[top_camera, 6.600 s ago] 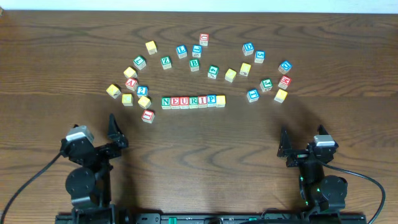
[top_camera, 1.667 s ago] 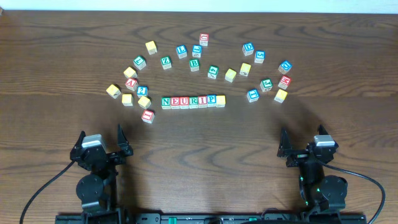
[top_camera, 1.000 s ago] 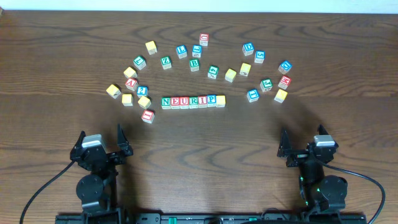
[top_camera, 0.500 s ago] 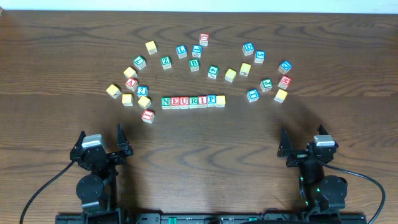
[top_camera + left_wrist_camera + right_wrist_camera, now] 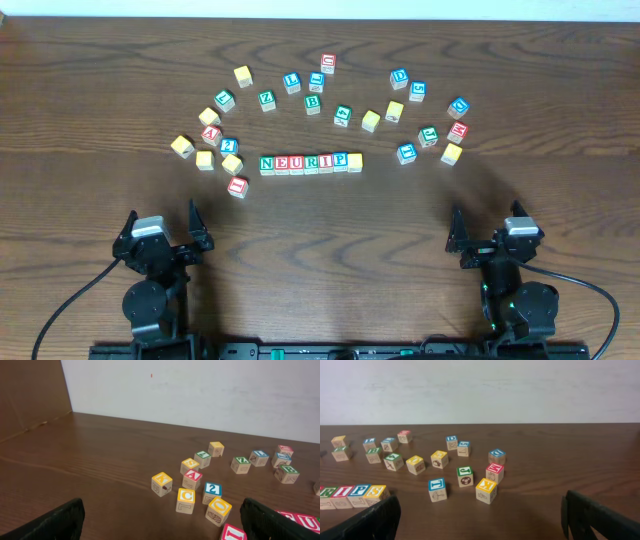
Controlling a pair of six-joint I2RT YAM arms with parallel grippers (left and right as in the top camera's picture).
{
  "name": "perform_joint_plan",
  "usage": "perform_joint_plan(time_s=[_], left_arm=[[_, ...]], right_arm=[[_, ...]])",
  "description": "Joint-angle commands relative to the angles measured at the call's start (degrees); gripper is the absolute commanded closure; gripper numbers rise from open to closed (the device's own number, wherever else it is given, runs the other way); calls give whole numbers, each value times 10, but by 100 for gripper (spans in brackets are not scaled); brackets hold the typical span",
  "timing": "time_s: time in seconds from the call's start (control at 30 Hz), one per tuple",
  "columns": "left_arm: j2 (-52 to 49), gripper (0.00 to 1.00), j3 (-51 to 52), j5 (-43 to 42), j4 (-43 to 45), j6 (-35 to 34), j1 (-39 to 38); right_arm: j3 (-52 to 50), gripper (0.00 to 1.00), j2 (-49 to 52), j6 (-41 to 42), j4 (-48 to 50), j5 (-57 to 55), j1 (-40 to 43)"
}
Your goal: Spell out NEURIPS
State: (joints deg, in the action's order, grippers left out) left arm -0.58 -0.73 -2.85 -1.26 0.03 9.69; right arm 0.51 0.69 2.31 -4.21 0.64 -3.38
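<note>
NEURIPS row (image 5: pixel 310 162), straight, loose blocks (image 5: pixel 312 103) arcing behind

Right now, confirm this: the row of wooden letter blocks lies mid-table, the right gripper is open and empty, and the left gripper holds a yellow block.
Not the left gripper: the left wrist view shows it open and empty too. The rest stands.

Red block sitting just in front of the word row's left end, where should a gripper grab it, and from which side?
Come straight down from above and pinch the red block across two opposite side faces. It's a small cube lying flat, and it seems turned slightly askew to the row, so turn the jaws to match. A yellow block sits close behind it; the other sides look clear.
</note>
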Motion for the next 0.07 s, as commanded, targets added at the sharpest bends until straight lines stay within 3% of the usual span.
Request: perform_joint_plan(time_s=[0.0,0.03], left_arm=[[3,2,5,5,-27,6,1],[3,2,5,5,-27,6,1]], right_arm=[[-2,1,-3,-7,-1,4,5],[-2,1,-3,-7,-1,4,5]])
